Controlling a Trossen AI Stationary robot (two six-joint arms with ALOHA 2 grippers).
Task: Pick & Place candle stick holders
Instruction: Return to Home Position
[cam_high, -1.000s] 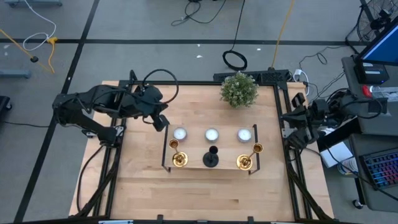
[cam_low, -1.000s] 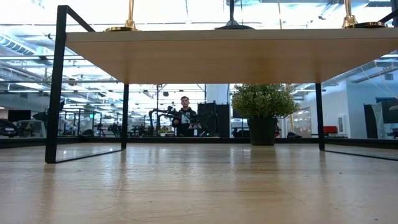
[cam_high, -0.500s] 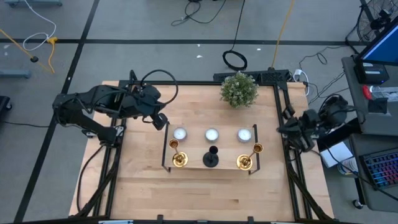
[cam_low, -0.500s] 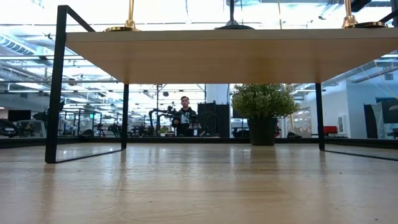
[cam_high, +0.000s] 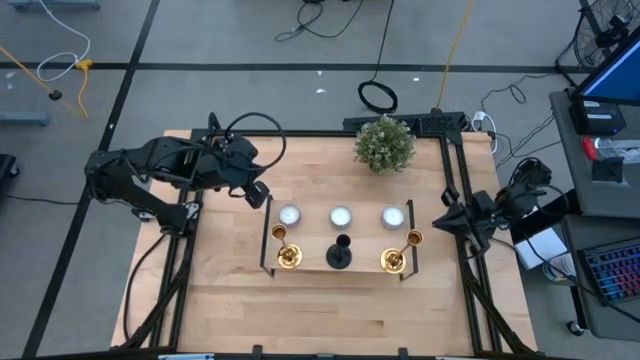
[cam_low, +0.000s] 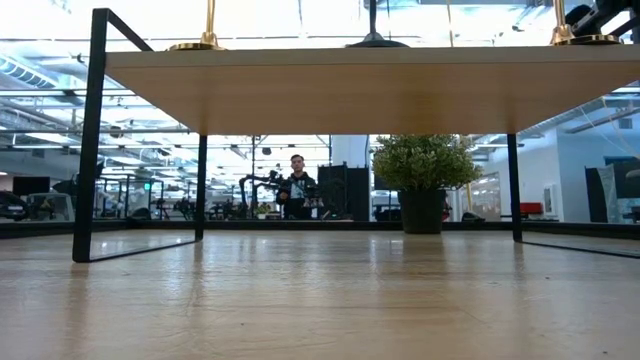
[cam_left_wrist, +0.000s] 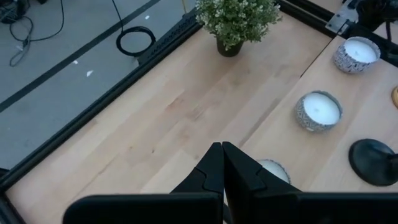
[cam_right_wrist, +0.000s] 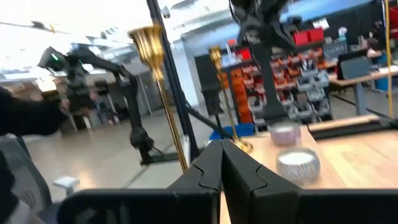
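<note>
Two arms (cam_high: 150, 172) (cam_high: 492, 212) at table (cam_high: 330, 310) edges, left fingers (cam_left_wrist: 208, 175), right fingers (cam_right_wrist: 205, 167) together.

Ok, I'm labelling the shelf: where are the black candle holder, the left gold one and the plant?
black candle holder (cam_high: 339, 259), high view, on its round base.
left gold candle holder (cam_high: 288, 258), high view, on its round base.
plant (cam_high: 384, 143), high view, on its foliage.

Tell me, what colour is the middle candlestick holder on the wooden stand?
The short round-based candlestick holder is black; the high view shows it best.

Left end effector (cam_high: 260, 198) and right end effector (cam_high: 440, 222) hover closed, arms bent.
</note>
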